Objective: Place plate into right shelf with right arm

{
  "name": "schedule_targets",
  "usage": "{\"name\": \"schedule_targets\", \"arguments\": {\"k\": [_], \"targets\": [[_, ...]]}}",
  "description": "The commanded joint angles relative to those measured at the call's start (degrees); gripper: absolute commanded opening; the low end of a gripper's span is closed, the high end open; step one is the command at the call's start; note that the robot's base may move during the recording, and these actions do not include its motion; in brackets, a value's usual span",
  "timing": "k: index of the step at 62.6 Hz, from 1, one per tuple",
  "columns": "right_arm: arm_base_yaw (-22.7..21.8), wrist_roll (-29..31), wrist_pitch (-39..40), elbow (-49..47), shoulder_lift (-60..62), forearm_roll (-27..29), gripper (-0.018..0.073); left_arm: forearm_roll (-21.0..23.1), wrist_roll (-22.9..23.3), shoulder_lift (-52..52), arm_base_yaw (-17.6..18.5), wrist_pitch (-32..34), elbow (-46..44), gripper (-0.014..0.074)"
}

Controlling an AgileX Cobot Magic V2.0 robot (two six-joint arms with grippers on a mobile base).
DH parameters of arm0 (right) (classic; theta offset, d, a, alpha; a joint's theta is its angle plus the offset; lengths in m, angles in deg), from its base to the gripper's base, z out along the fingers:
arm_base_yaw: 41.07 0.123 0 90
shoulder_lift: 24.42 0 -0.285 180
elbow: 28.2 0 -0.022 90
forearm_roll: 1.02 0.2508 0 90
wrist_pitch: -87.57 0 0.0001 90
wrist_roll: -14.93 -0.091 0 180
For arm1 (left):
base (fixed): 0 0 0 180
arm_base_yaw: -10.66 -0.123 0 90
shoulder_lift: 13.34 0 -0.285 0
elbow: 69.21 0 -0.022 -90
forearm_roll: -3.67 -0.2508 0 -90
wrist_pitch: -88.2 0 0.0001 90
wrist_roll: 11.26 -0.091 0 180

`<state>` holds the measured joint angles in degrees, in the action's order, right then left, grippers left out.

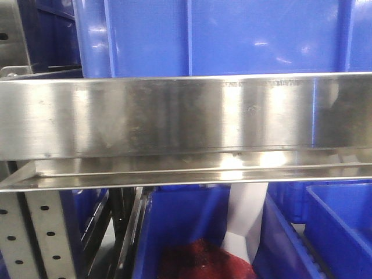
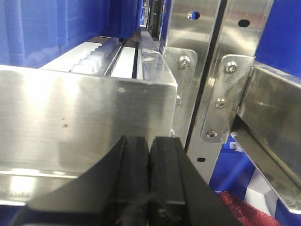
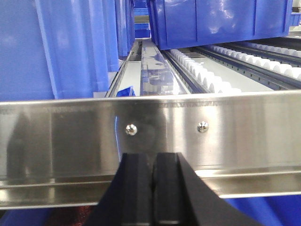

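The plate is not in view. The right shelf fills every view: its wide shiny steel front rail (image 1: pixel 186 116) runs across the front view, and shows close up in the right wrist view (image 3: pixel 150 136) and the left wrist view (image 2: pixel 84 117). My right gripper (image 3: pixel 153 157) is shut and empty, fingertips close to the rail, just below two screw heads. My left gripper (image 2: pixel 149 141) is shut and empty, close to the rail's left end beside a perforated upright (image 2: pixel 221 94). Neither gripper shows in the front view.
Blue bins stand on the roller tracks above the rail (image 1: pixel 226 35) (image 3: pixel 216 19) (image 3: pixel 70 47). More blue bins sit on the level below (image 1: pixel 343 226); one (image 1: pixel 186 232) holds something dark red (image 1: pixel 203 261). White rollers (image 3: pixel 207 77) run back into the shelf.
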<state>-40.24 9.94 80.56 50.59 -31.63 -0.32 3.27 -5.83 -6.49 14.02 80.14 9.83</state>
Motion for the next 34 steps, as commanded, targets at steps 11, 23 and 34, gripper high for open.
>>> {"name": "schedule_targets", "arguments": {"k": [11,23,34], "targets": [[0.0,0.1,4.7,-0.3,0.8,-0.7,0.0054,0.0,0.3,-0.4,0.1,5.0,0.5,-0.0047],[0.0,0.1,4.7,-0.3,0.8,-0.7,0.0054,0.0,0.3,-0.4,0.1,5.0,0.5,-0.0047],[0.0,0.1,4.7,-0.3,0.8,-0.7,0.0054,0.0,0.3,-0.4,0.1,5.0,0.5,-0.0047]]}}
